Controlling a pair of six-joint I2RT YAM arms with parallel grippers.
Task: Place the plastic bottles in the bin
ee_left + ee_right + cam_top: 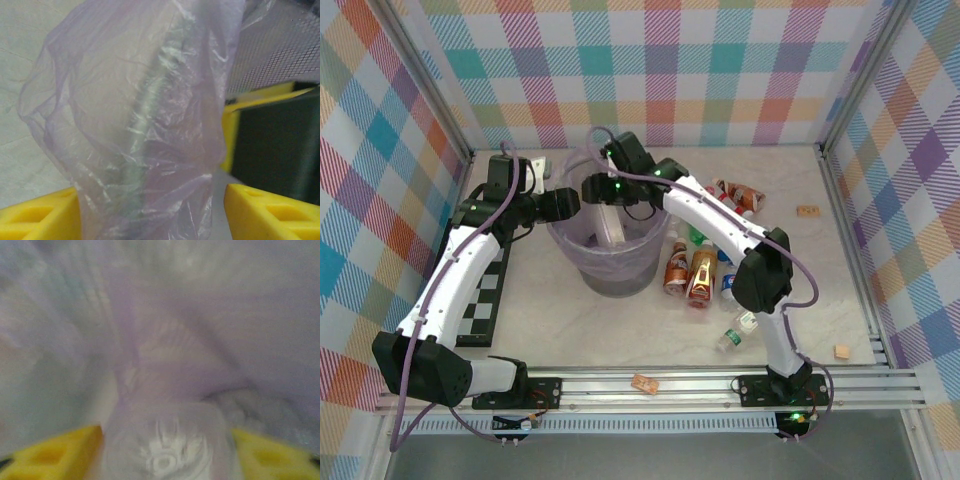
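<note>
I'm gripping a likely light, slick, crushable clear bottle [165, 432] by its sides in my right gripper [166, 452] over the bin [575, 262], left gripper [150, 212] gaping around the liner bag [130, 110].

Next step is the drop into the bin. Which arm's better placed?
Right. The right gripper holds a clear bottle over the bin. The left gripper sits at the rim, open, with bag, not a bottle, between its fingers.

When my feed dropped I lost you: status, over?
Left gripper open around bag film. Right gripper shut on clear bottle over bin. More bottles right of bin.
</note>
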